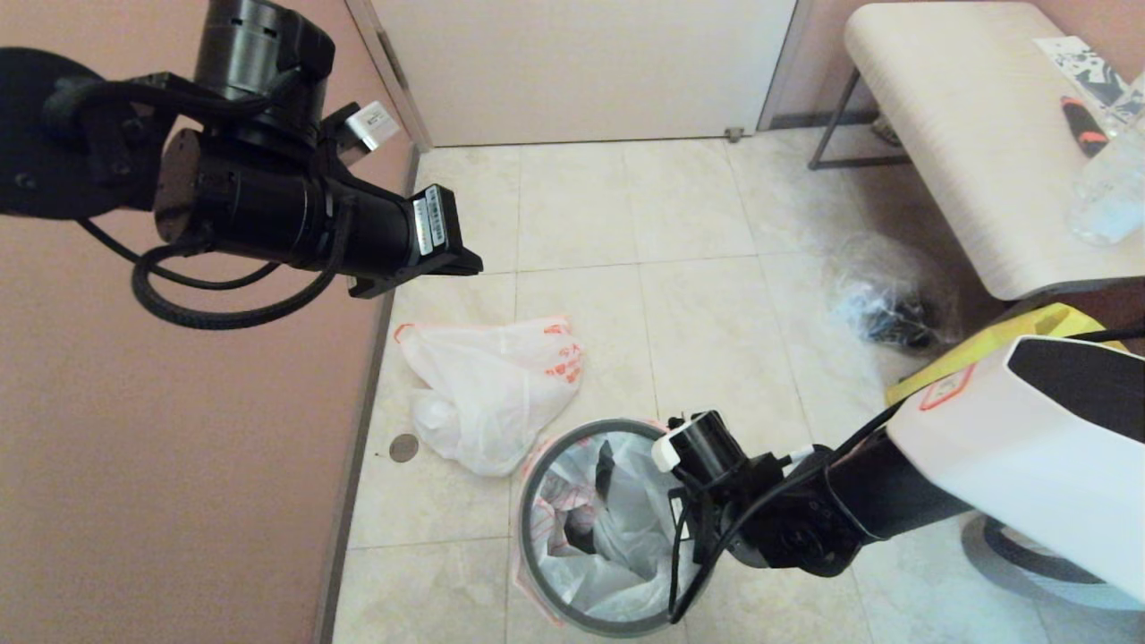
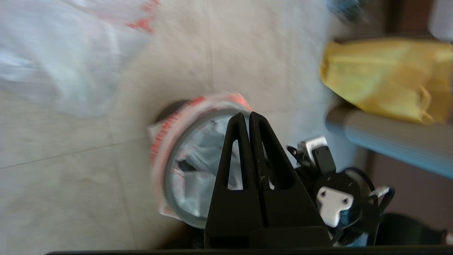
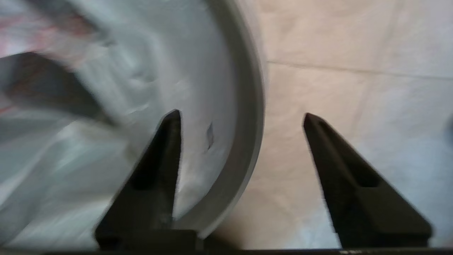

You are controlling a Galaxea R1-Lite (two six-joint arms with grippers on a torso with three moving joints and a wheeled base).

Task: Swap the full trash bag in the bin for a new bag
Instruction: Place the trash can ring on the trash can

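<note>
The bin stands on the floor tiles at the bottom centre, and its grey hoop [image 1: 601, 428] sits on top. The new bag [image 1: 626, 546] lines the inside, its red-printed edge folded out under the hoop. The full trash bag [image 1: 487, 394] lies on the floor just beyond the bin, towards the left wall. My right gripper [image 3: 240, 118] is open at the bin's right rim and straddles the hoop [image 3: 249, 106], one finger inside and one outside. My left gripper [image 2: 246, 115] is shut on nothing, held high beyond the bin.
A yellow fabric tote [image 1: 1029, 335] sits by my right arm. A clear bag of dark items [image 1: 881, 304] lies under the pale bench [image 1: 966, 152], which carries a water bottle [image 1: 1109, 188]. The pink wall runs close on the left, with a floor drain [image 1: 403, 447] beside it.
</note>
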